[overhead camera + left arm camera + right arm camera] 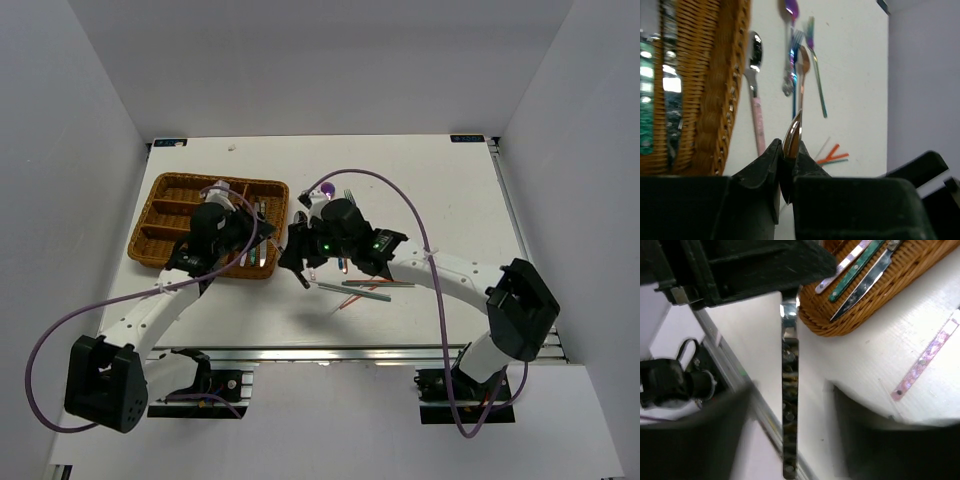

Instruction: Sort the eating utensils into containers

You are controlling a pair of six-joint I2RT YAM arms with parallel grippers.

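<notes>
Left wrist view: left gripper clamps the utensil, long axis pointing straight ahead; right gripper parted.

Beside my one wicker tray I count three spoons and two forks. Inside it are three utensils. One silver utensil sits in my left end effector.

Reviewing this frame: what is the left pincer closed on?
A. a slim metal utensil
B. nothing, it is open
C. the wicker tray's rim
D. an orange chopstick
A: in the left wrist view the left pincer is shut on a slim metal utensil, whose shiny end sticks up between its fingers, while the orange chopsticks lie on the table beyond.
</notes>
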